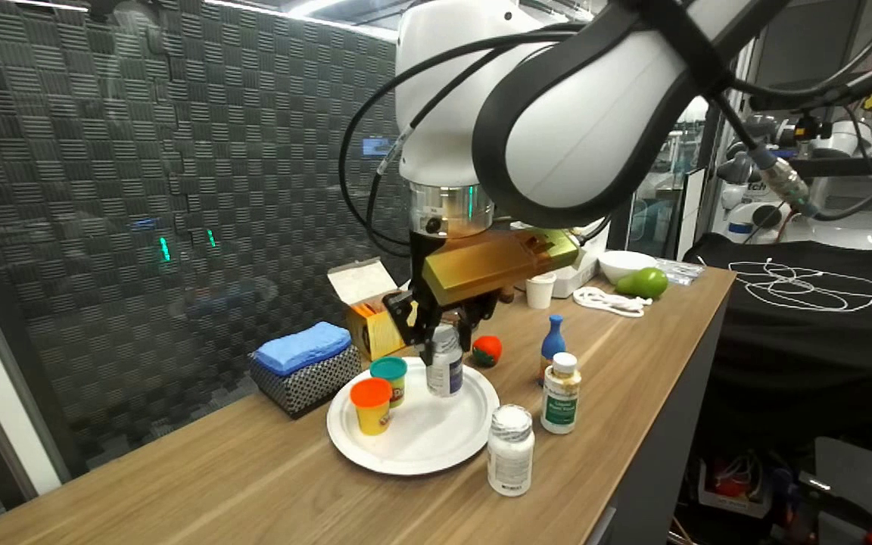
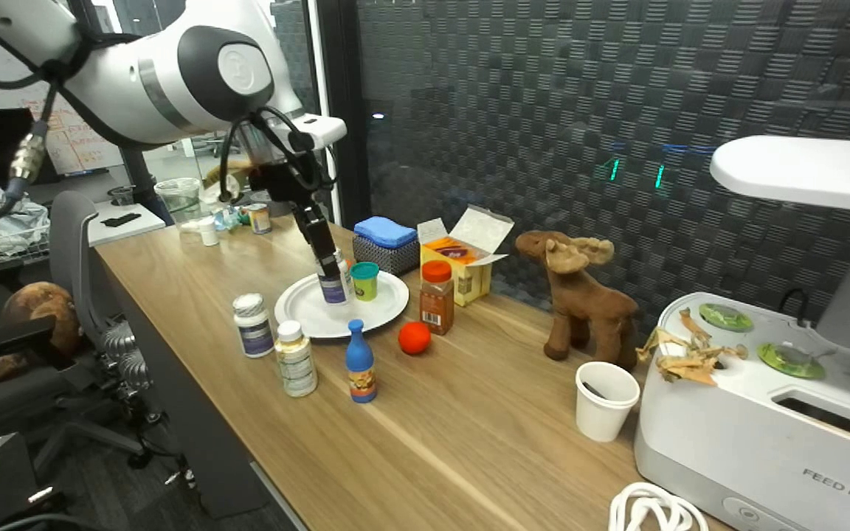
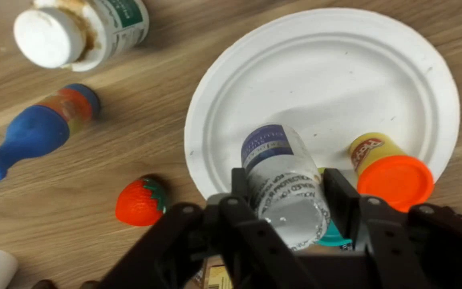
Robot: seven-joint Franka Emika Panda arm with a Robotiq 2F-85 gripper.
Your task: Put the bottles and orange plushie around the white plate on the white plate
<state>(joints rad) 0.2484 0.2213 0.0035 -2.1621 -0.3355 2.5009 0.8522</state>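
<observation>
- Closest to me on the table [image 1: 269,469], the spare bottle [image 1: 510,450] stands upright just beside the plate, off it. I take it to be next or near next, being so close to its goal.
- The plate [image 1: 436,439] is the goal. An orange-lid tub [image 1: 372,409] and a teal-lid tub [image 1: 390,382] stand on it, close together at one side, which should make fitting the bottles easier.
- A little past the spare bottle, the green-label bottle [image 1: 560,397] stands upright, also off the plate.
- At the plate, near the teal-lid tub, the fingers [image 3: 338,192] pinch the held bottle [image 3: 285,182] by its upper part. It is close to upright, I'd guess so its base meets the plate flat and it won't topple on release. Whether the base touches, I can't tell.
- The blue bottle [image 2: 361,361] stands beside the green-label bottle; its slim neck should be easy to grip, though a knock could tip it.
- The strawberry [image 3: 139,202] lies near the plate. Being red-orange, it may be the "orange plushie", though it looks shiny.
- By the strawberry stands the jar [image 2: 437,299]; it might count as a bottle.
- Beyond, well apart from the plate, stands the moose [image 2: 580,299]: plush but brown, so less likely meant.
</observation>
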